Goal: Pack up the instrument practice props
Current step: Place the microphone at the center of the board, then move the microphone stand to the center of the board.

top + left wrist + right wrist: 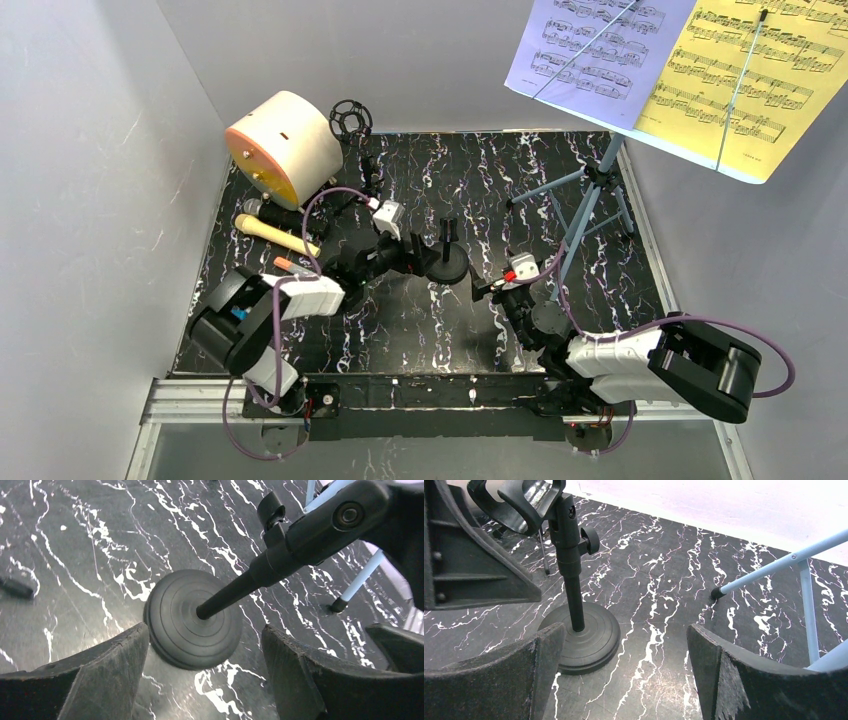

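A black round-base mic pole (447,262) stands upright mid-table, its clip empty. My left gripper (415,256) is open just to its left. In the left wrist view the ribbed base (192,619) lies just beyond the gripper (205,652), close to the left fingertip and apart from the right one. My right gripper (496,290) is open to the right of the pole, with only bare table inside the gripper (624,665) and the base (584,636) beside its left finger. The blue music rack (590,205) holds lavender (595,45) and yellow (745,80) score sheets. A silver-headed microphone (262,212) and a cream microphone (275,238) lie at the left.
A big cream cylinder with an orange face (283,145) lies at the back left, with a black round shock mount (350,118) behind it. A blue rack leg (774,565) ends on the table ahead of my right gripper. Grey walls close in both sides.
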You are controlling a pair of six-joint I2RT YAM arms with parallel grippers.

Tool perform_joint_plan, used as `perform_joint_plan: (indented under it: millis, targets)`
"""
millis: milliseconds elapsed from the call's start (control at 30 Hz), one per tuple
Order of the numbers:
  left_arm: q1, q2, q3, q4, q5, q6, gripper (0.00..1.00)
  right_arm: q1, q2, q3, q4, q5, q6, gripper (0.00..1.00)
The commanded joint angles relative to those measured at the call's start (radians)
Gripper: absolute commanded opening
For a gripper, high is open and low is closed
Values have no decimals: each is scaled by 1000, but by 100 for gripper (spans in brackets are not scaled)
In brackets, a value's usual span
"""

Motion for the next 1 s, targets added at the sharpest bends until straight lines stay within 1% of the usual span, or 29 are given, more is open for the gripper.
perform_joint_plan:
  millis: [0,133,200,300,433,500,567,633,667,767,867,967]
  targets:
    - [-7,91,41,257,78,157,79,-6,1,0,87,18,-14,99]
    - [-10,213,77,367,127,208,77,-13,16,2,89,10,-13,99]
    - [-12,272,101,431,169,210,73,-15,27,3,93,9,-12,99]
    - [-15,344,125,524,185,207,68,-17,39,3,100,2,-10,99]
    - [-19,398,160,592,205,206,53,-21,53,8,105,-2,-10,99]
    - [-21,412,174,594,203,218,42,-21,59,8,105,-3,-10,99]
    - [-21,411,169,594,186,236,29,-22,64,10,106,-5,-10,99]
    - [-22,393,142,594,147,263,18,-23,71,12,107,-10,-9,99]
    - [-22,378,121,595,118,274,14,-23,72,13,106,-17,-8,99]
    - [-22,323,45,591,25,326,8,-24,73,20,89,-40,1,99]
    - [-17,246,-24,562,-69,373,5,-25,80,32,64,-45,12,99]
    - [-8,161,-75,488,-148,395,3,-25,93,43,54,-38,19,99]
